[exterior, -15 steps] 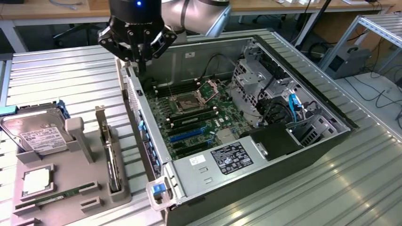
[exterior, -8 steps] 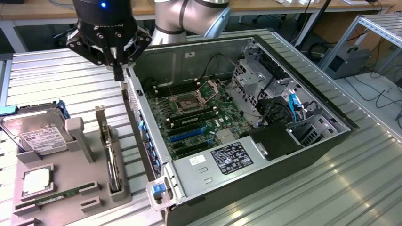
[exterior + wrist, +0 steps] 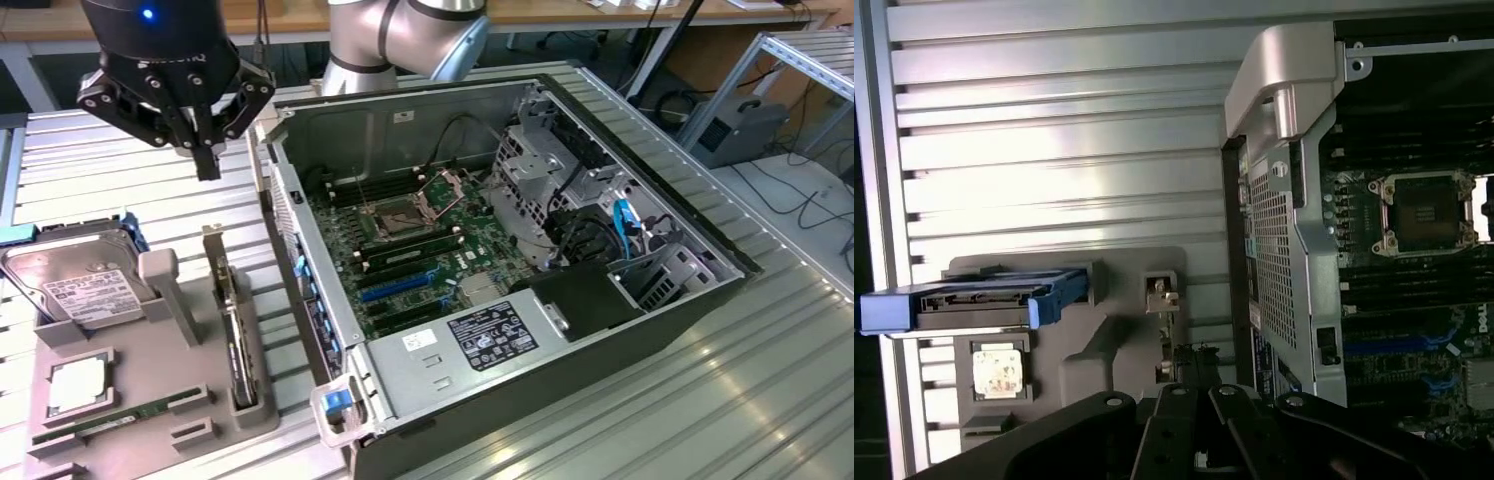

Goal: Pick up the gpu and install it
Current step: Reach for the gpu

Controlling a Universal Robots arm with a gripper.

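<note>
The gpu [image 3: 238, 345] stands on its edge in a slot of the grey holder [image 3: 174, 300], at the exterior view's left. It is a thin black card whose silver bracket [image 3: 214, 262] points up. In the wrist view the gpu [image 3: 1176, 360] and its bracket sit just beyond my fingers. My gripper [image 3: 206, 165] hangs above and behind the holder, well clear of the card. It is shut with nothing in it. In the wrist view the gripper [image 3: 1189, 400] shows its dark linkages drawn together. The open computer case [image 3: 507, 250] lies beside the holder, its motherboard [image 3: 414, 250] exposed.
The holder also carries a hard drive [image 3: 80, 285] in a blue caddy [image 3: 974, 297], a CPU [image 3: 78, 385] and a green RAM stick [image 3: 114, 418]. The case's side wall [image 3: 287, 250] rises right next to the gpu. Blue expansion slots [image 3: 400, 290] lie on the board.
</note>
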